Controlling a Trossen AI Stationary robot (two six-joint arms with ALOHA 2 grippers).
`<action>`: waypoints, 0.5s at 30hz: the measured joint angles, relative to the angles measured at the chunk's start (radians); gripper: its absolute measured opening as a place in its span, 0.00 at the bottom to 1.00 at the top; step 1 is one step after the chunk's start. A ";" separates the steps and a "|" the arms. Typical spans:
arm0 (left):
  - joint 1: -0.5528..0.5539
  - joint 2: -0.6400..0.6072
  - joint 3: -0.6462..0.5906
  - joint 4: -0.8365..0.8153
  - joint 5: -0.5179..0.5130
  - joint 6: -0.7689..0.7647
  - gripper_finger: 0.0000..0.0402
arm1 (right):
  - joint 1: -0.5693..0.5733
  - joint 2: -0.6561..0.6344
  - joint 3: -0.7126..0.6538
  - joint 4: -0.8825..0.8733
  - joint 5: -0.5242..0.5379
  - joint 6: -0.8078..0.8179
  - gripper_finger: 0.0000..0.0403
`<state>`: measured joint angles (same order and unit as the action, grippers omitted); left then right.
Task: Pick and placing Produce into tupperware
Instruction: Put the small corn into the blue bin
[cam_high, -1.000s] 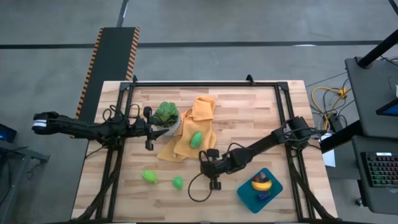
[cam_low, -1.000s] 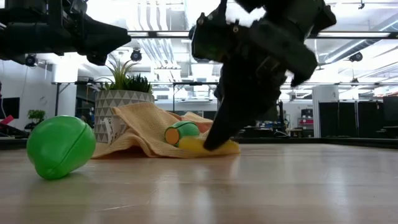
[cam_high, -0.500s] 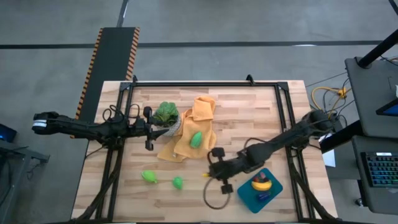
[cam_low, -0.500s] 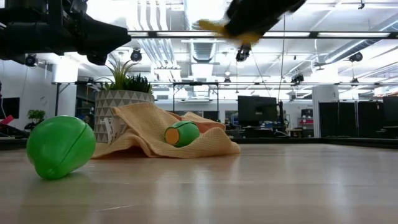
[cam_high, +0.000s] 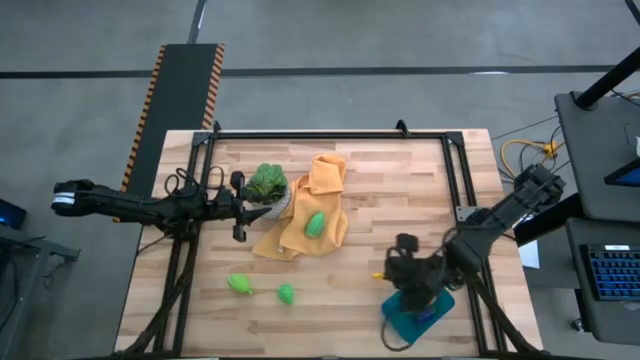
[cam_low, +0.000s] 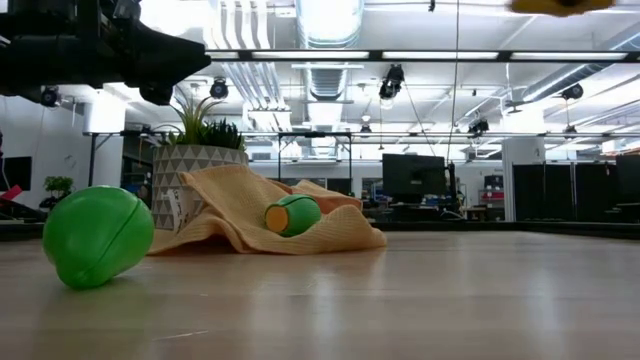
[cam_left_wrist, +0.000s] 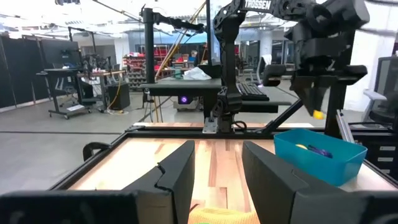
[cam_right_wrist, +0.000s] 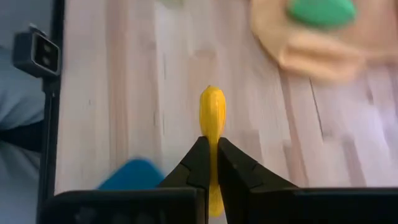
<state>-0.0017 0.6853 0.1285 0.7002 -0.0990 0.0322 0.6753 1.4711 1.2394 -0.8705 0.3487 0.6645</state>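
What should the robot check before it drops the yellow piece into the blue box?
1. Right gripper jaws shut on the yellow piece: ok.
2. Right gripper over the blue box: ok in the high view, at its far-left edge.
3. Room in the box: cannot tell from above, the arm covers most of it; the left wrist view shows a yellow and a purple piece inside.
4. Left gripper out of the way, by the potted plant: ok.
5. Produce left to collect: not ok; one green piece on the orange cloth, two green pieces on the table.
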 joint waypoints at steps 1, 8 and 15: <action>0.000 -0.001 -0.001 -0.001 0.000 0.000 0.30 | 0.021 -0.004 -0.001 -0.029 0.013 0.053 0.03; 0.000 0.001 0.000 -0.001 0.000 0.000 0.30 | 0.173 0.002 -0.012 -0.155 0.042 0.378 0.03; 0.000 0.005 0.000 -0.001 -0.004 -0.001 0.30 | 0.294 0.033 -0.030 -0.231 0.047 0.648 0.03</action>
<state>-0.0017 0.6899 0.1284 0.6988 -0.1028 0.0317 0.9691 1.5042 1.2097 -1.1019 0.3958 1.3126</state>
